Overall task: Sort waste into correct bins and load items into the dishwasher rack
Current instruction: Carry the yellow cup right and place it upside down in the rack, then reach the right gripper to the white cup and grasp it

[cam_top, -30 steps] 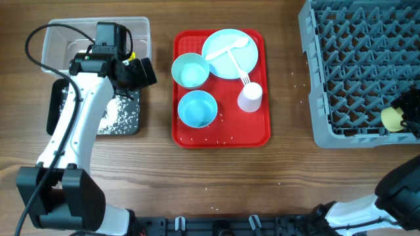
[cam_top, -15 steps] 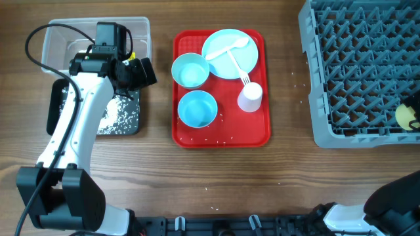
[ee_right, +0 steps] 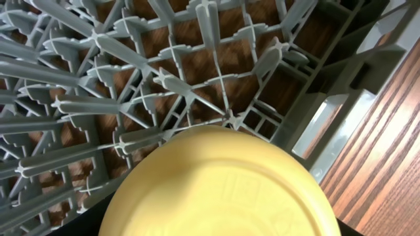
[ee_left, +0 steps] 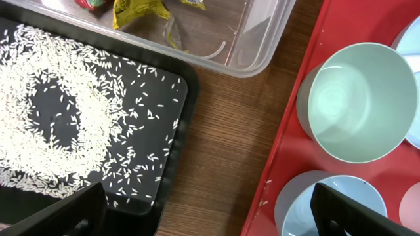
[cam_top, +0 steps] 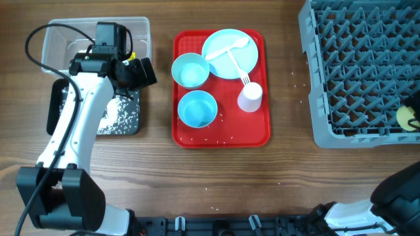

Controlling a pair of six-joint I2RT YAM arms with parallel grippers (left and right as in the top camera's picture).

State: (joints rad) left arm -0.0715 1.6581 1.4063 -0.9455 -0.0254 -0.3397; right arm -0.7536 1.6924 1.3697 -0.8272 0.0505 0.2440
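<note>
My left gripper [cam_top: 136, 72] [ee_left: 210, 221] hangs open over the bare wood between the black bin [ee_left: 187, 118] and the red tray [ee_left: 282, 157], holding nothing. White rice-like grains [ee_left: 59, 124] cover the black bin's floor. The clear bin [ee_left: 262, 46] holds red and yellow wrappers [ee_left: 134, 10]. On the tray sit two pale blue bowls [cam_top: 190, 70] [cam_top: 197, 109], the divided plate [cam_top: 230, 49] with spoon and fork across it, and a white cup [cam_top: 250, 97]. My right gripper [cam_top: 413, 105] is shut on the yellow cup [ee_right: 223, 190], base up, over the dishwasher rack's [cam_top: 354, 65] near right corner.
Loose grains lie on the red tray's front part [cam_top: 216, 139] and on the wood [cam_top: 295, 80] between tray and rack. The rack's outer wall [ee_right: 328, 124] and the table beyond it [ee_right: 387, 151] show just past the yellow cup.
The right gripper carried the yellow cup rightward along the rack's near edge, then rose a little. The left arm has not moved.
</note>
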